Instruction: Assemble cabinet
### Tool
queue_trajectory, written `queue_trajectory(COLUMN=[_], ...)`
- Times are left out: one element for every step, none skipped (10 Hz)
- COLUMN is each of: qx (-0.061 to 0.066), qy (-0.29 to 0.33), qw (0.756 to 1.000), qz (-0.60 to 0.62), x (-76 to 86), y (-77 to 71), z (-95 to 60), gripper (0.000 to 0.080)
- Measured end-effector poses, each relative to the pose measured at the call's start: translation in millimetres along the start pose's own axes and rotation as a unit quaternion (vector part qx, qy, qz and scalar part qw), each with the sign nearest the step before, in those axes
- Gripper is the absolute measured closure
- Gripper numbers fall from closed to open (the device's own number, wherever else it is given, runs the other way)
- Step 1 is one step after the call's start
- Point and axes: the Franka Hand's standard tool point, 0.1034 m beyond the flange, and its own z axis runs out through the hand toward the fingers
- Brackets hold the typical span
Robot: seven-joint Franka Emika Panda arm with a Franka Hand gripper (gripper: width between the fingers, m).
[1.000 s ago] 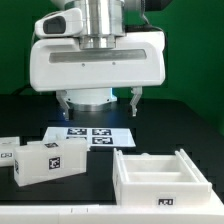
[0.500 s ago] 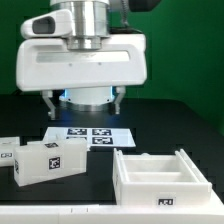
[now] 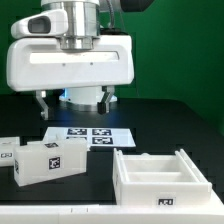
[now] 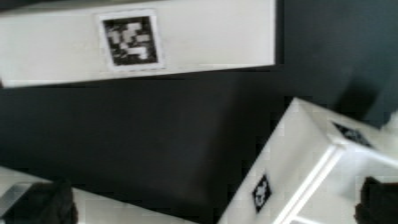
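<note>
The cabinet (image 3: 160,172) is the big white open box frame at the front, on the exterior view's right. A smaller white tagged block (image 3: 45,160) lies at the front left, with another white piece (image 3: 7,153) beside it at the edge. My gripper (image 3: 73,102) hangs high over the front of the table, left of centre, open and empty. In the wrist view the gripper (image 4: 210,203) shows dark fingertips (image 4: 36,205) wide apart, over white parts with black table between. That view also shows a white tagged surface (image 4: 196,40) and a white tagged part's corner (image 4: 311,165); I cannot tell which parts these are.
The marker board (image 3: 88,135) lies flat on the black table behind the gripper and the front parts. A green wall stands behind the table. The table's front edge runs just under the cabinet and the block.
The gripper has moved toward the exterior view's left, staying high and open. The parts on the table have not moved.
</note>
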Motion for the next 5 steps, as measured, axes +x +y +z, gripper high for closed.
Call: queue_trajectory(qx=[0.013,0.026,0.029,0.029,0.026], qy=[-0.015,-0.033,-0.053,-0.063,-0.061], qw=[0.999,0.996,0.992,0.987,0.984], qz=[-0.042,-0.074,-0.114,-0.142,-0.164], x=[-14.3,-32.7,-49.7,-61.9,-69.2], y=[5.9,15.2,22.3,21.1,18.5], z=[4.9,9.3,13.9,17.9,21.4], gripper=[0.0003,0.0003,0.0003,0.0003,0.0003])
